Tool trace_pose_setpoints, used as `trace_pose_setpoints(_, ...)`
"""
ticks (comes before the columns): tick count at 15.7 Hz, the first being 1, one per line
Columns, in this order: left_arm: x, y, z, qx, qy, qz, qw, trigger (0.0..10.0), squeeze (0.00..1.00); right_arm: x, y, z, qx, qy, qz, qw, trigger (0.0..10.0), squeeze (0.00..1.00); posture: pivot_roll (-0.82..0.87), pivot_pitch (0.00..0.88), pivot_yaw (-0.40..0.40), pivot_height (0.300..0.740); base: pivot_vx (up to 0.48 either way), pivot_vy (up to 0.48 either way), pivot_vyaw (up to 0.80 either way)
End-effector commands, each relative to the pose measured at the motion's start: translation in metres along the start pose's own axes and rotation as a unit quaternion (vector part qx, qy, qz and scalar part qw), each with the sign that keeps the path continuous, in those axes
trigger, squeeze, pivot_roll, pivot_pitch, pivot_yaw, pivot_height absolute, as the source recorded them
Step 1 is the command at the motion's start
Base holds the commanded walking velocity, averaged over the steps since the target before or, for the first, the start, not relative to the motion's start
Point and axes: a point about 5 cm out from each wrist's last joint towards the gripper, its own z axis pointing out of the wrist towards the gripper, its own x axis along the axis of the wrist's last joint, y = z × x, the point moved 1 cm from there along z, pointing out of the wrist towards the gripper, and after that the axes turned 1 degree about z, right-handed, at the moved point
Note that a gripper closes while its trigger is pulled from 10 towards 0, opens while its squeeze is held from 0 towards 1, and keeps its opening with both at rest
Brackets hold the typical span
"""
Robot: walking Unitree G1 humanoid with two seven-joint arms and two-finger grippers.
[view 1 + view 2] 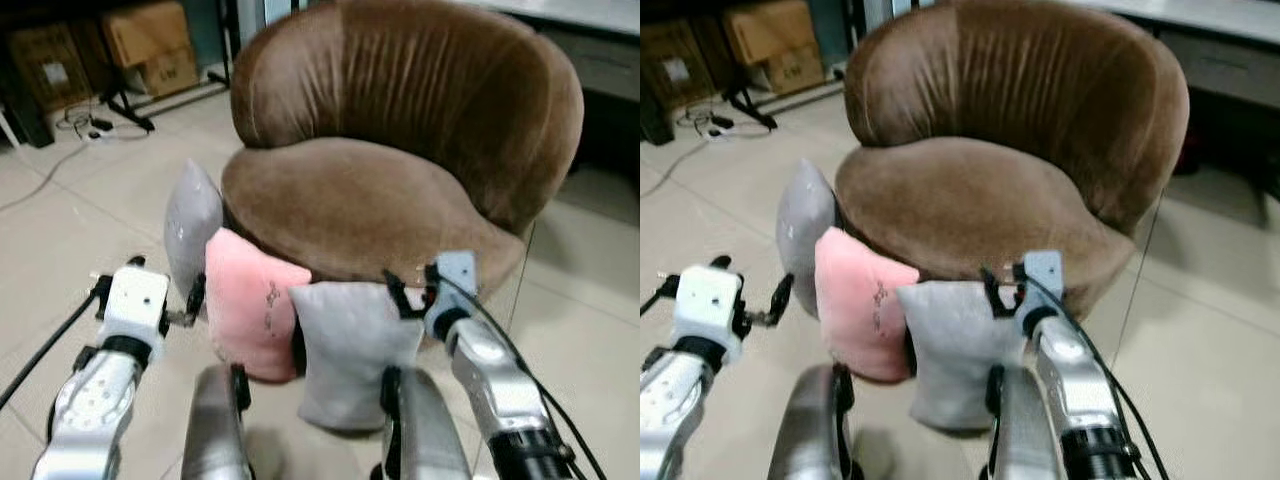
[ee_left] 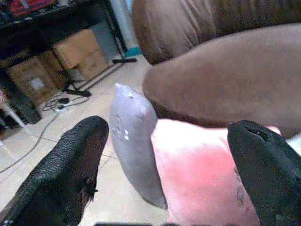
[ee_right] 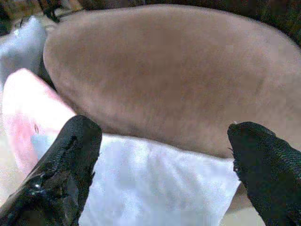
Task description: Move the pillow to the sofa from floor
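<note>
text: none legible | box label [image 1: 55,72]: too blurry

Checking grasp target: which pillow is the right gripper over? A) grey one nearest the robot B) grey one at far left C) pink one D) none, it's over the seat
A: the right gripper, open, sits at the top edge of the near grey pillow, beside the pink pillow.

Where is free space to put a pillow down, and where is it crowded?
The brown sofa seat is bare, bordered by its curved backrest. The floor tiles left of the sofa are also open. Crowded: the seat's front edge, where two grey pillows and the pink pillow lean together, both open hands close by.
</note>
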Motion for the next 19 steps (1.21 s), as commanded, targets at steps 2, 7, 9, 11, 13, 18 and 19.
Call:
trace_pose_setpoints(2, 0.005, 0.002, -0.004, -0.027, 0.004, 0.011, 1.0, 10.0, 0.0, 0.003, -0.007, 0.009, 0.019, 0.002, -0.005, 1.0, 10.0, 0.0, -0.01, 0.0, 0.0, 0.438, 0.0, 0.0, 0.0)
trace_pose_setpoints(7, 0.008, 0.0, -0.017, -0.056, 0.001, 0.019, 0.998, 10.0, 0.0, 0.01, -0.019, 0.037, 0.048, -0.007, -0.03, 0.998, 10.0, 1.0, 0.01, 0.0, -0.02, 0.438, 0.0, 0.0, 0.0)
trace_pose_setpoints(9, 0.011, -0.001, -0.022, -0.079, -0.001, 0.024, 0.997, 10.0, 0.0, 0.009, -0.022, 0.047, 0.054, -0.034, -0.094, 0.994, 10.0, 1.0, 0.03, 0.0, -0.039, 0.438, 0.0, 0.0, 0.0)
trace_pose_setpoints(11, 0.013, -0.004, -0.026, -0.092, -0.001, 0.024, 0.995, 10.0, 0.0, 0.007, -0.025, 0.052, 0.08, -0.058, -0.162, 0.982, 10.0, 1.0, 0.04, 0.001, -0.052, 0.438, 0.0, 0.0, 0.0)
trace_pose_setpoints(13, 0.019, -0.005, -0.031, -0.125, -0.004, 0.028, 0.992, 10.0, 0.0, 0.012, -0.03, 0.06, 0.089, -0.084, -0.224, 0.967, 10.0, 1.0, 0.06, 0.041, -0.054, 0.438, 0.0, 0.0, 0.0)
trace_pose_setpoints(18, 0.026, -0.005, -0.046, -0.168, -0.017, 0.049, 0.984, 10.0, 0.0, 0.023, -0.025, 0.067, 0.025, -0.099, -0.313, 0.944, 10.0, 1.0, 0.13, 0.093, -0.045, 0.438, 0.0, 0.0, 0.0)
trace_pose_setpoints(19, 0.028, -0.007, -0.049, -0.173, -0.02, 0.053, 0.983, 10.0, 0.0, 0.019, -0.024, 0.067, 0.022, -0.111, -0.334, 0.936, 10.0, 0.96, 0.14, 0.098, -0.042, 0.438, 0.0, 0.0, 0.0)
